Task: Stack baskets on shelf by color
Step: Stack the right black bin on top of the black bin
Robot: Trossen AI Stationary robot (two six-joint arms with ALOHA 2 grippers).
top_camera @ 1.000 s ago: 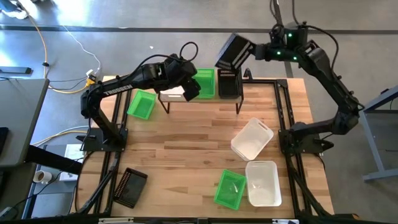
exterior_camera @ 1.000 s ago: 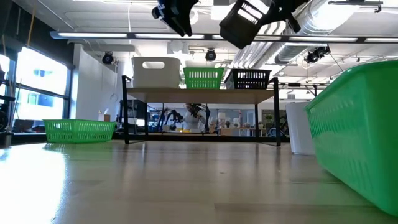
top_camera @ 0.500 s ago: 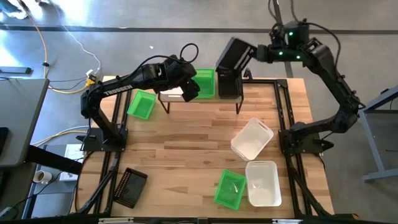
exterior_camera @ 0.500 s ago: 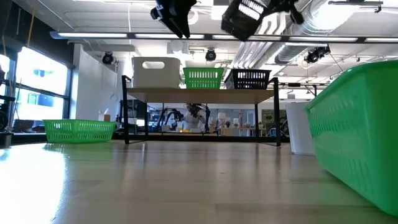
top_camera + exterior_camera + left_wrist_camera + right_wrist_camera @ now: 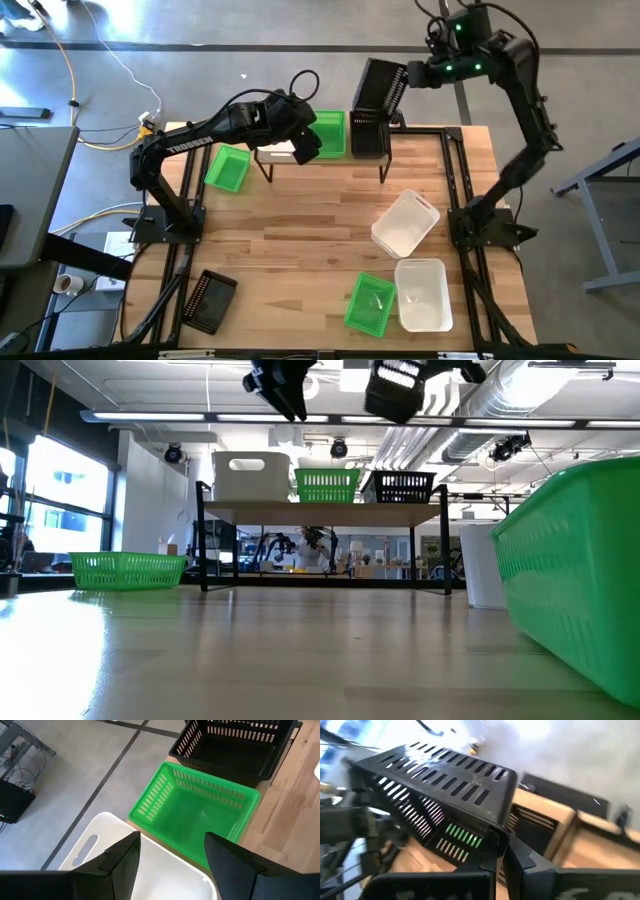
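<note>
The shelf carries a white basket, a green basket and a black basket side by side. My left gripper hangs open above the white basket, next to the green basket, well clear in the low view. My right gripper is shut on a second black basket, high over the shelf's right end and its black basket. My right gripper holds the black basket by an edge of its perforated wall, pinched between the two fingers. It comes at it slanting down from the table's right side. The basket is lifted clear and tilted, above the black basket on the shelf.
On the table lie a green basket left of the shelf, a black basket near the near-left corner, two white baskets and a green basket toward the near right. Bare wood shows in the table's middle.
My right gripper has risen and drawn a little toward the far edge, carrying the black basket higher above the shelf. The basket has turned from a steep slant toward a more level pose. The left arm has kept still.
</note>
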